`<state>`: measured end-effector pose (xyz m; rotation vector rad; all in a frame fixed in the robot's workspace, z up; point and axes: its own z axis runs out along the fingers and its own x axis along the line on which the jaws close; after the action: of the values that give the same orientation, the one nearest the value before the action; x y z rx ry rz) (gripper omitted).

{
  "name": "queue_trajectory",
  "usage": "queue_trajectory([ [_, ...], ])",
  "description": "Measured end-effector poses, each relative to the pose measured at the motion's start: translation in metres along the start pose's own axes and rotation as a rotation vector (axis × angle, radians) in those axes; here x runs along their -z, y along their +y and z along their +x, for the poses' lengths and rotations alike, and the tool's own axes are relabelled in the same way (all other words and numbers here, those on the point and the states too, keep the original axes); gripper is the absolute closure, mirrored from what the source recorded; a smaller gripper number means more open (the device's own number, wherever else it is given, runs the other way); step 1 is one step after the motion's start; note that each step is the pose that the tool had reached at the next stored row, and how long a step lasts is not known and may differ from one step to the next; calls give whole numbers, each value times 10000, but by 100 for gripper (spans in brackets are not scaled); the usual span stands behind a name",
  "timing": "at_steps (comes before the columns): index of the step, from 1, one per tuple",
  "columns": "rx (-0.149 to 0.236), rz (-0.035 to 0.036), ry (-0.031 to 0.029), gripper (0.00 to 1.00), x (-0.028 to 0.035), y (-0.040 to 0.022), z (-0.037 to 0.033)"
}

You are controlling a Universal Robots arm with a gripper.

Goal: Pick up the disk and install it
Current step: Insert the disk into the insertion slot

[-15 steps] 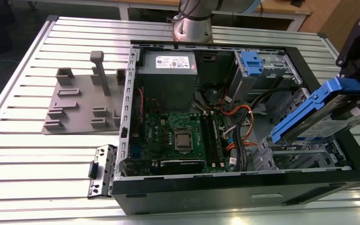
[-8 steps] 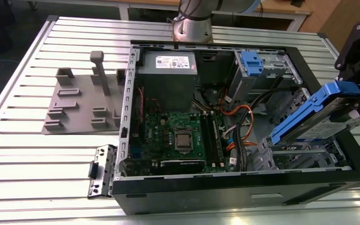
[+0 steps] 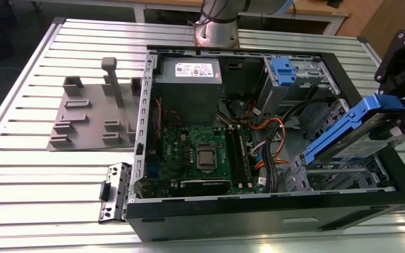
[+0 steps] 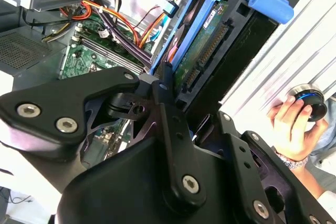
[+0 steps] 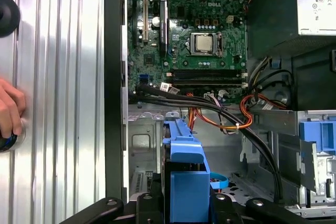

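Exterior view, right of frame: black gripper (image 3: 397,113) clamped on the disk (image 3: 350,134), held tilted above the open computer case (image 3: 273,211), over its drive bay corner. Motherboard (image 3: 202,153) at centre. Second wrist view, lower right: a hand (image 4: 291,127) on a knob.

The place looked like a robotics lab or test workshop. The counter (image 3: 34,174) was built from ribbed aluminium profiles, the kind used for mounting machines, and the base of the robot arm (image 3: 215,31) was fixed directly on it. An open computer case (image 3: 273,211) lay on its side there, with the motherboard (image 3: 202,153) and cables uncovered. Beside it stood a grey fixture plate (image 3: 90,118) with small holders. A person's hand (image 4: 289,124) rested on a round knob device (image 4: 307,98) in the second wrist view. Wooden furniture (image 3: 378,16) stood behind the counter.
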<state>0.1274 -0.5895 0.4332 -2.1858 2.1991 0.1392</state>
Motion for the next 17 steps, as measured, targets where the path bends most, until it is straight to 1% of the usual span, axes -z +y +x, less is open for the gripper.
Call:
queue_trajectory([
  [4, 1, -1, 0, 64, -49, -2, 5],
  [17, 2, -2, 0, 64, -285, -10, 27],
])
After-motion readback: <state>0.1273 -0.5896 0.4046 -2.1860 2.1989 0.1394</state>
